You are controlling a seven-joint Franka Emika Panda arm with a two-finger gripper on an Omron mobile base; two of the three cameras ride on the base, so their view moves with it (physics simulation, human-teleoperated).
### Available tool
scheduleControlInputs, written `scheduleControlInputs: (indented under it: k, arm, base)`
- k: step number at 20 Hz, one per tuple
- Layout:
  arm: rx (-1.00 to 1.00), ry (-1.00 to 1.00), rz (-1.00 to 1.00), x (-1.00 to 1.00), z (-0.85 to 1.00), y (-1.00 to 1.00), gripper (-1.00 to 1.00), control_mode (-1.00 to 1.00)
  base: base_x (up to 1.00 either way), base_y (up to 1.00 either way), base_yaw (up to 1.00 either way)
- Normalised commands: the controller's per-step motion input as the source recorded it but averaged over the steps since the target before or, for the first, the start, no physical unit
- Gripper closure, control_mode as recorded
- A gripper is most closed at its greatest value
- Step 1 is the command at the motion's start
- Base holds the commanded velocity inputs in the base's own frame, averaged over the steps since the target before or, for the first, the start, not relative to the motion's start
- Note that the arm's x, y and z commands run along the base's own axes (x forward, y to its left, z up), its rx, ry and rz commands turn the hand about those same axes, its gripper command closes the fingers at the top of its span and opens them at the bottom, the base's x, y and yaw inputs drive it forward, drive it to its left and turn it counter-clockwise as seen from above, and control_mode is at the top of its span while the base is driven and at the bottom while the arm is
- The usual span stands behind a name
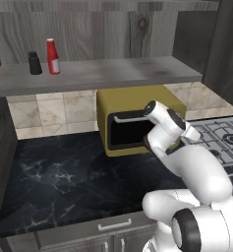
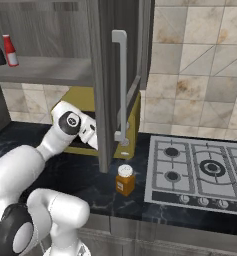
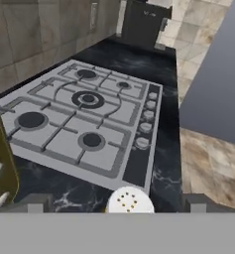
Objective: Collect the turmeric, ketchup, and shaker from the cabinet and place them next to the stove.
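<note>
Turmeric set down beside stove; gripper spread wide, holding nothing

The turmeric [image 2: 125,180] stands upright on the counter [image 1: 64,177], just at 9 o'clock of the stove [image 2: 200,170]; in the hand view its white lid sits between the parted fingertips [image 3: 35,203]. The ketchup [image 1: 52,56] and shaker [image 1: 35,63] stand on the cabinet [image 1: 93,74] shelf, shaker at 9 o'clock of the bottle. Both look light, rigid and smooth, likely slippery: grasp each mid-body, below the cap

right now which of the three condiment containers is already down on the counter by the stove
The turmeric jar, orange with a white lid, stands on the dark counter beside the stove. The ketchup bottle and black shaker are on the cabinet shelf.
</note>
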Motion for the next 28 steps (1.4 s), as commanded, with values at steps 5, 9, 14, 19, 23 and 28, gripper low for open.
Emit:
scheduleControlInputs:
  k: [5,9,14,19,23,28]
  arm:
    - [-0.14,0.00,0.18,-0.04,0.66,0.91,-1.00,-1.00]
    - [-0.14,0.00,0.25,-0.01,1.00,0.72,-1.00,-1.00]
    - [-0.08,0.03,0.33,0.00,0.83,0.66,-1.00,-1.00]
    - [-0.04,0.08,0.44,0.00,0.63,0.73,-1.00,-1.00]
    - [0.00,0.09,0.50,0.00,0.52,0.76,-1.00,-1.00]
    - [0.00,0.01,0.46,0.00,0.20,0.87,-1.00,-1.00]
  base:
    - [0.00,0.00,0.00]
    - [0.00,0.00,0.00]
    - [0.00,0.00,0.00]
    - [0.00,0.00,0.00]
    - [0.00,0.00,0.00]
    - [0.00,0.00,0.00]
